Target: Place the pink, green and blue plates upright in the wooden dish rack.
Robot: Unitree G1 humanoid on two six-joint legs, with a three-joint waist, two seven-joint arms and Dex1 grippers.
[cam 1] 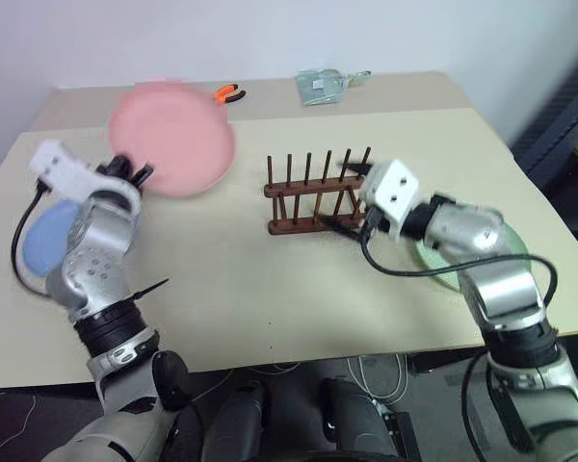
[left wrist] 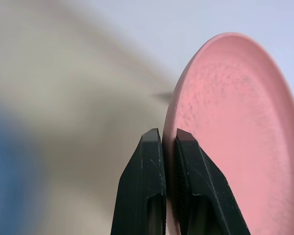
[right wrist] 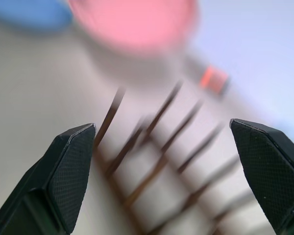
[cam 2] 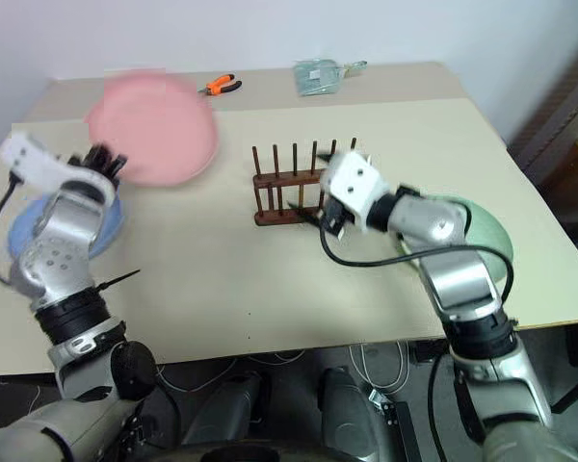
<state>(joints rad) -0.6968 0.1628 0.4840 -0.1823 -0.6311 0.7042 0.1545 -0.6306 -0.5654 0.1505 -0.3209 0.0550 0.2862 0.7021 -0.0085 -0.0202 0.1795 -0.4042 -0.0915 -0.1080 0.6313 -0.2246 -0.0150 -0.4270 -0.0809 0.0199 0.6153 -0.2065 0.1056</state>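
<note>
Above the left side of a beige worktop (cam 1: 270,308), the robot's left end effector (left wrist: 167,139) grips the pink plate (cam 1: 173,140) by its rim, both black fingers pinched tight on the edge. The plate is off the surface, its face turned toward the camera and blurred. In the left wrist view the rim runs up between the two fingers, with the plate's broad pink face spreading away on one side.

At the middle of the worktop stands the wooden dish rack (cam 1: 313,192), dark brown, its thin pegs upright and every slot bare. The right end effector (right wrist: 164,134) hovers just beside the rack's right end, its fingers spread wide and grasping nothing; the right wrist view looks between them onto the rows of pegs.

The blue plate (cam 2: 24,231) lies flat near the left edge of the worktop, largely behind the left arm. The green plate (cam 2: 482,231) lies flat near the right edge, partly under the right forearm. Both are well apart from the rack.

At the far edge of the worktop lie orange-handled pliers (cam 1: 228,93) and a small clear bag (cam 1: 320,87).
</note>
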